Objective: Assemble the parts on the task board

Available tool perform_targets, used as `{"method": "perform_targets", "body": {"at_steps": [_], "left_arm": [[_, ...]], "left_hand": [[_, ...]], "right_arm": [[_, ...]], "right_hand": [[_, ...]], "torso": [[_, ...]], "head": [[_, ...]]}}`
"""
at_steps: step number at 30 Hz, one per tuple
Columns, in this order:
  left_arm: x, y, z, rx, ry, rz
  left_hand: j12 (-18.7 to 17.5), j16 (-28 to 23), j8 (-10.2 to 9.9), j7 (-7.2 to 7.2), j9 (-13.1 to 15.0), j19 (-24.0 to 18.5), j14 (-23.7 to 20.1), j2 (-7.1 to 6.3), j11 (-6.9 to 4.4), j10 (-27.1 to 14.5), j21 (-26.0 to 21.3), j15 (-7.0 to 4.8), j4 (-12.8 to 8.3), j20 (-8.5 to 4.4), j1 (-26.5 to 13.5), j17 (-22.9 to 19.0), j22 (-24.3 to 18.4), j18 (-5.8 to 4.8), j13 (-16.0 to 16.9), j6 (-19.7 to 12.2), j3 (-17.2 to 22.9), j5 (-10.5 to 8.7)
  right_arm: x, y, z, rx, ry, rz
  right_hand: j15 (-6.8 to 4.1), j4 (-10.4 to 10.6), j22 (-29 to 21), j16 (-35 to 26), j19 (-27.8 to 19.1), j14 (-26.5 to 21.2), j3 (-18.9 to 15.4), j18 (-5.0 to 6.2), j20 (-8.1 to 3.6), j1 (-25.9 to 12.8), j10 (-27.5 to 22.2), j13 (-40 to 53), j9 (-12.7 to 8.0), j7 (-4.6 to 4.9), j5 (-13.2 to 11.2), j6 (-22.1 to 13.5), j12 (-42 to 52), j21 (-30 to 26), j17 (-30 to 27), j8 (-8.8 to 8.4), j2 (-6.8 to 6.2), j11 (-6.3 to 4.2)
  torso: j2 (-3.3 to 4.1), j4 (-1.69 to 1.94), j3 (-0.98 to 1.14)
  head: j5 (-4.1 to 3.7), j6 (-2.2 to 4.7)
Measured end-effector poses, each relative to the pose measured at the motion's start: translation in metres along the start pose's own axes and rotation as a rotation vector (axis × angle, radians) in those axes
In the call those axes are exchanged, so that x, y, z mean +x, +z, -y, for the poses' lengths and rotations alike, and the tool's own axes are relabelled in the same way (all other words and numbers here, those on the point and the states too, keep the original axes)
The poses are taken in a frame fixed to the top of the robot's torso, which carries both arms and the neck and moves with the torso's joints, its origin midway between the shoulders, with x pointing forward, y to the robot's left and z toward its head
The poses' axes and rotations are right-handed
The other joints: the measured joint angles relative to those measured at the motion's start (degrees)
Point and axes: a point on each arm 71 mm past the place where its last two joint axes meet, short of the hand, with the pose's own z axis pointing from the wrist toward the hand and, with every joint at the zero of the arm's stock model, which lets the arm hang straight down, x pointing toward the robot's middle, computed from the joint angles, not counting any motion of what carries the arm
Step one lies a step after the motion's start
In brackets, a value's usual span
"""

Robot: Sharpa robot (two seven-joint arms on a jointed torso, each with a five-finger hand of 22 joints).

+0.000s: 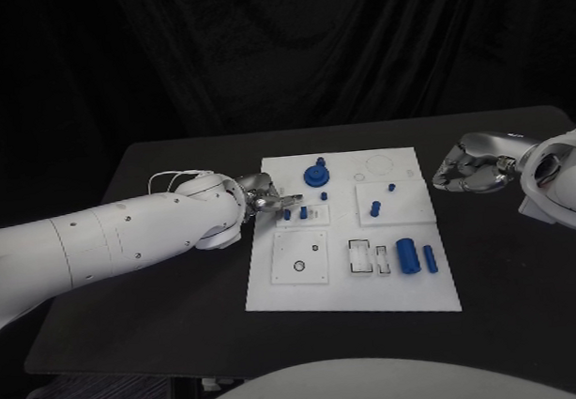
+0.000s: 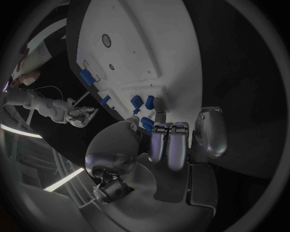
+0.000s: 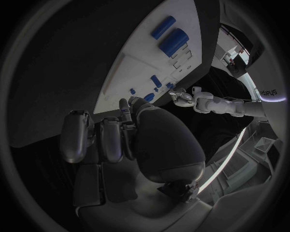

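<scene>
Head view: task board (image 1: 326,286) at table centre, long axis running away from the robot. Left hand (image 1: 270,204) at the board's left edge, fingertips reaching over the small raised block carrying short blue pegs (image 1: 301,213); pegs just beyond the fingertips, toward the board's middle. Not clear from this angle whether a peg is pinched. Right hand (image 1: 475,172) off the board, above the black table (image 1: 161,295) just beside the right edge, fingers curled in, nothing visibly held. Large blue cylinder (image 1: 407,253) and slim blue pin (image 1: 431,259) lying side by side near the front right, long axes parallel to the board's long side; closer to the right hand than to the left. Blue knobbed part (image 1: 317,174) standing near the far edge, close to the left hand. Left wrist view: left hand (image 2: 175,145) with fingers curled nearly shut, thumb apart; blue pegs (image 2: 149,102) directly ahead of the fingertips, one seemingly touching or nearly touching a fingertip. Grip not confirmed; state cannot be told. Judged step: approach to or pick-up of a peg, left hand the nearer. Right wrist view: right hand (image 3: 121,135) with fingers curled down toward the palm, empty; board edge ahead, large blue cylinder (image 3: 173,41) well apart, across the board.
</scene>
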Motion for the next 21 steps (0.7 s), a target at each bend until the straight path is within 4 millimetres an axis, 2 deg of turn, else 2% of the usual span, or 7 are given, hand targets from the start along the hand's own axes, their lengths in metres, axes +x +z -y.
{"method": "perform_targets", "body": {"at_steps": [2, 5, 10, 15, 17, 19, 21], "left_arm": [[0.001, 0.000, -0.001, 0.008, -0.004, 0.007], [0.003, -0.002, -0.003, 0.037, -0.018, 0.036], [0.001, -0.009, -0.003, 0.122, -0.046, 0.131], [-0.013, -0.018, -0.005, 0.219, -0.053, 0.271], [-0.021, -0.022, -0.003, 0.274, -0.044, 0.322], [-0.028, -0.024, 0.000, 0.327, -0.031, 0.354], [-0.038, -0.026, 0.004, 0.391, -0.012, 0.380]], "left_hand": [[0.00, 0.00, 0.09, 0.00, 0.36, 0.00, 0.00, 0.01, 0.00, 0.00, 0.02, 0.00, -0.09, 0.00, 0.01, 0.00, 0.00, 0.00, 0.00, 0.00, -0.45, 0.00], [0.00, 0.00, 1.96, 0.10, 2.27, 0.44, 0.00, 0.43, 0.00, 0.00, 1.01, 0.00, -0.13, 0.01, 2.08, 0.00, 0.00, 0.00, 0.00, -0.99, -2.40, 0.95], [0.00, 0.00, 4.80, -0.40, 4.80, 1.15, 0.00, -0.14, 0.00, 0.00, 2.45, 0.00, -0.17, -0.30, 7.81, 0.00, 0.00, 0.00, 0.00, -1.70, -4.91, 4.91], [0.00, 0.00, 4.96, -0.19, 5.11, 0.77, 0.00, -1.44, 0.00, 0.00, 1.31, 0.00, -0.15, -0.21, 13.91, 0.00, 0.00, 0.00, 0.00, -3.80, -6.16, 7.97], [0.00, 0.00, 3.10, 0.94, 4.18, -0.33, 0.09, -1.58, 0.78, -0.09, 0.23, 0.77, -0.16, 0.30, 17.53, 0.00, 0.00, 0.00, 0.00, -7.75, -6.28, 8.88], [-1.00, -0.01, -1.41, 3.63, 1.77, -0.35, 0.05, -1.69, 2.77, -0.12, 1.54, 2.56, -0.16, 1.30, 21.36, 0.00, 0.00, 0.00, 0.00, -16.78, -6.28, 8.91], [-3.58, -0.45, -2.28, 4.81, -0.30, -1.34, 0.09, -1.74, 3.84, -0.44, 0.97, 3.60, -0.16, 2.36, 25.31, 0.00, 0.00, 0.00, 0.00, -20.45, -6.28, 8.91]], "right_arm": [[0.000, 0.000, 0.000, 0.001, 0.000, 0.000], [0.000, -0.001, 0.001, 0.002, 0.000, 0.000], [0.000, -0.002, 0.003, 0.007, 0.001, 0.000], [0.000, -0.003, 0.005, 0.011, 0.002, 0.000], [0.000, -0.004, 0.005, 0.011, 0.002, 0.000], [0.000, -0.004, 0.005, 0.011, 0.002, 0.000], [0.000, -0.004, 0.005, 0.011, 0.002, 0.001]], "right_hand": [[0.00, 0.00, 0.00, 0.00, 0.00, 0.00, 0.00, 0.00, 0.00, 0.00, 0.00, 0.00, 0.00, 0.00, 0.00, 0.00, 0.00, 0.00, 0.00, 0.00, 0.00, 0.00], [0.00, 0.00, 0.00, 0.00, 0.00, 0.00, 0.00, 0.00, 0.00, 0.00, 0.00, -0.01, 0.00, 0.00, 0.00, 0.00, 0.00, 0.00, 0.00, 0.00, 0.00, 0.00], [0.00, 0.00, 0.00, 0.01, 0.00, 0.00, 0.00, 0.00, 0.00, 0.00, 0.00, -0.02, -0.01, 0.00, 0.00, 0.00, 0.01, 0.00, 0.00, 0.00, 0.00, 0.00], [0.00, 0.00, 0.00, 0.01, 0.00, 0.00, 0.00, 0.00, 0.00, 0.00, 0.00, -0.03, -0.01, 0.00, 0.00, 0.00, 0.03, 0.00, 0.00, 0.00, 0.00, 0.00], [0.00, 0.00, 0.00, 0.01, 0.00, 0.00, 0.00, 0.00, 0.00, 0.00, 0.00, -0.05, -0.01, 0.00, 0.00, 0.00, 0.06, 0.00, 0.00, 0.00, 0.00, 0.00], [0.00, 0.00, 0.00, 0.01, 0.00, 0.00, 0.00, 0.00, 0.00, 0.00, 0.00, -0.04, -0.01, 0.00, 0.00, 0.00, 0.07, 0.00, 0.00, 0.00, 0.00, 0.00], [0.00, 0.00, 0.00, 0.01, 0.00, 0.00, 0.00, 0.00, 0.00, 0.00, 0.00, -0.05, -0.01, 0.00, 0.00, 0.00, 0.07, 0.00, 0.00, 0.00, 0.00, 0.00]], "torso": [[0.01, 0.00, -0.01], [0.03, 0.01, -0.01], [0.02, 0.02, -0.01], [0.05, 0.02, -0.06], [0.05, 0.02, -0.09], [0.05, 0.00, -0.11], [0.02, -0.01, -0.14]], "head": [[-0.06, 0.00], [-0.15, 0.00], [-0.04, 0.00], [0.13, 0.00], [0.13, 0.00], [0.19, 0.00], [0.21, 0.00]]}}
